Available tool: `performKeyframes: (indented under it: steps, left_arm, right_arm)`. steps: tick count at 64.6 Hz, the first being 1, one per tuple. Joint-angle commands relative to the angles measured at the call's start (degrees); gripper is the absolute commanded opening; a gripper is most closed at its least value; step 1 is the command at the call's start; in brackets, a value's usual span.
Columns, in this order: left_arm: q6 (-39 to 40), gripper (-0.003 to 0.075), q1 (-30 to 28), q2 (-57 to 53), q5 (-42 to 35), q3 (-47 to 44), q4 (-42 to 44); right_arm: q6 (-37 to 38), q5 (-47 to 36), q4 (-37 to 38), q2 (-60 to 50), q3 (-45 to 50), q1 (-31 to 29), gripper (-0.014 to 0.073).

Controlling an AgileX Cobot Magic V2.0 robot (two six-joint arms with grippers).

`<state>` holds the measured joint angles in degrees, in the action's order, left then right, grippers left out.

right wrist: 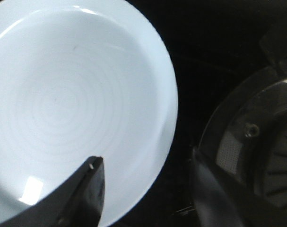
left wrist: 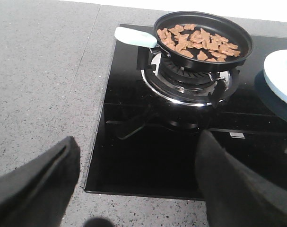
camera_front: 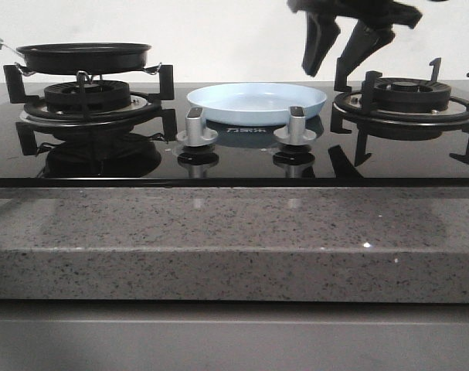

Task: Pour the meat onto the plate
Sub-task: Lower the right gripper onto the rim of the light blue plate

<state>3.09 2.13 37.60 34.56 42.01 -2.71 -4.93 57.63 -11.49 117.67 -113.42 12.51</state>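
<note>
The meat (left wrist: 197, 41), many small reddish-brown pieces, lies in a black frying pan (left wrist: 238, 56) on the left burner; the front view shows the pan (camera_front: 83, 56) but not the meat. The pan's pale handle (left wrist: 135, 37) points left. The pale blue plate (camera_front: 256, 103) sits empty on the hob's middle and shows in the right wrist view (right wrist: 72, 104) and at the left wrist view's edge (left wrist: 281, 75). My right gripper (camera_front: 328, 66) (right wrist: 145, 163) hangs open above the plate's right rim. My left gripper (left wrist: 138, 158) is open and empty over the hob's front left corner, well short of the pan.
The black glass hob (camera_front: 234, 158) has a left burner (camera_front: 87, 100) under the pan and a bare right burner (camera_front: 408, 97) with tall black pan supports. Two silver knobs (camera_front: 196, 127) (camera_front: 296, 126) stand in front of the plate. A grey speckled counter (camera_front: 234, 239) runs along the front and left.
</note>
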Motion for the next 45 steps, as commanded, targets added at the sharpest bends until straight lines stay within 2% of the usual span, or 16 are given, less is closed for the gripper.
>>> performKeyframes:
  steps: [1,13,32,33,45]
  left_arm:
    - [0.0,0.0510,0.1,0.3,-4.2,2.1,0.0]
    - [0.0,0.0510,0.1,0.3,-4.2,2.1,0.0]
    - [0.0,0.0510,0.1,0.3,-4.2,2.1,0.0]
    - [0.0,0.0510,0.1,0.3,-4.2,2.1,0.0]
    - [0.0,0.0510,0.1,0.3,-4.2,2.1,0.2]
  right_arm:
    - [-0.8,-0.9,-1.2,-1.2,-4.1,0.0,0.0421]
    - [-0.8,0.4,-1.2,2.3,-7.6,0.0,0.0393]
    - [-0.9,0.5,-1.3,3.8,-7.6,0.0,0.0344]
    - [-0.9,0.5,-1.3,3.8,-7.6,0.0,0.0290]
    - [-0.9,1.9,-1.3,4.5,-7.6,0.0,0.0190]
